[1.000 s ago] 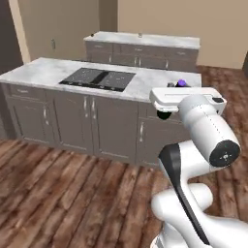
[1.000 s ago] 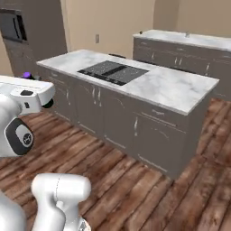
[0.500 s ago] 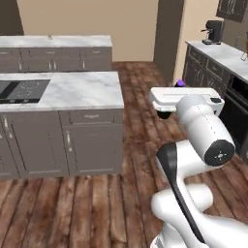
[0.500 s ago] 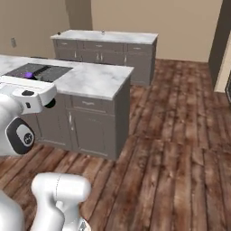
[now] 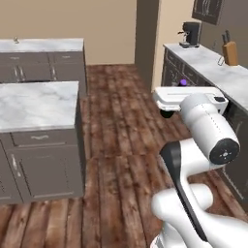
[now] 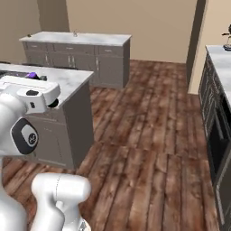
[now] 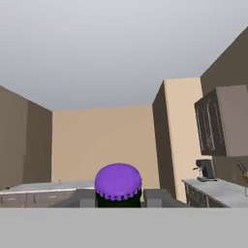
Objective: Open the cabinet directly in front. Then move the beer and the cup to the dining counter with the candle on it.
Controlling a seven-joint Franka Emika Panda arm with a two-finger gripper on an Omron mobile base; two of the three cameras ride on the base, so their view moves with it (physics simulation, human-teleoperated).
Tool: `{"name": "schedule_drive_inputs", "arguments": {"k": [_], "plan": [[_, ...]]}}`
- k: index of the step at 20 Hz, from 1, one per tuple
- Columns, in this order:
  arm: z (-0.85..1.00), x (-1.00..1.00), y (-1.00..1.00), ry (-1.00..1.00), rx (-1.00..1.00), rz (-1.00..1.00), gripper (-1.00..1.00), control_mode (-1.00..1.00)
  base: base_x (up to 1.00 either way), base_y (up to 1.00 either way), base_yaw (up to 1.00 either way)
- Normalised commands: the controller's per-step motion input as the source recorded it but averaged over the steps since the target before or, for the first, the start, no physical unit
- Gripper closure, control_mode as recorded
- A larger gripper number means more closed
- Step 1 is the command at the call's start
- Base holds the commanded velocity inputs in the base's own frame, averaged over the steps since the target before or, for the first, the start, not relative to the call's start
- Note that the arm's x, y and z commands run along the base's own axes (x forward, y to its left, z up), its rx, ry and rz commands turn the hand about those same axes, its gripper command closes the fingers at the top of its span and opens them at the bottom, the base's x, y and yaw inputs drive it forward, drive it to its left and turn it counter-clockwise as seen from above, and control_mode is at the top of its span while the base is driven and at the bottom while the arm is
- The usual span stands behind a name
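Bottle cap, purple, was seen at the bottom centre of the hand view, sitting directly between the two dark finger tips; the beer (image 7: pixel 118 186) was thus held upright in the gripper (image 7: pixel 118 198), jaws clamped on its neck just under the cap. In the left base view the purple cap of the beer (image 5: pixel 183 82) was visible just above the white flat hand, and the gripper (image 5: pixel 180 89) was carried out in front of the arm, over the wooden floor (image 5: pixel 121 145) and near the right-hand counter (image 5: pixel 213 65). In the right base view the cap (image 6: pixel 31 75) was seen beyond the white hand at the left edge. A coffee machine (image 5: pixel 190 34) and a knife block (image 5: pixel 229 52) were noted standing on that right-hand counter, well apart from each other. A marble-topped island (image 5: pixel 38 104) was recorded at the left, and a further marble counter (image 6: pixel 76 38) with drawer fronts stood against the beige back wall. A dark panelled wall cabinet (image 7: pixel 220 128) was seen above the coffee machine in the hand view
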Motion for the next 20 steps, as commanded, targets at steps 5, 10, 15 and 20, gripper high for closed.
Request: {"name": "schedule_drive_inputs", "arguments": {"k": [5,10,15,20], "plan": [[0.0,0.0,0.0,0.0,0.0,0.0,1.0,1.0,1.0,-0.82,0.0],[0.0,0.0,0.0,0.0,0.0,0.0,1.0,1.0,1.0,-0.6,0.0],[0.0,0.0,0.0,0.0,0.0,0.0,1.0,1.0,1.0,-0.08,-0.02],[0.0,0.0,0.0,0.0,0.0,0.0,1.0,1.0,1.0,0.0,-0.01]]}}
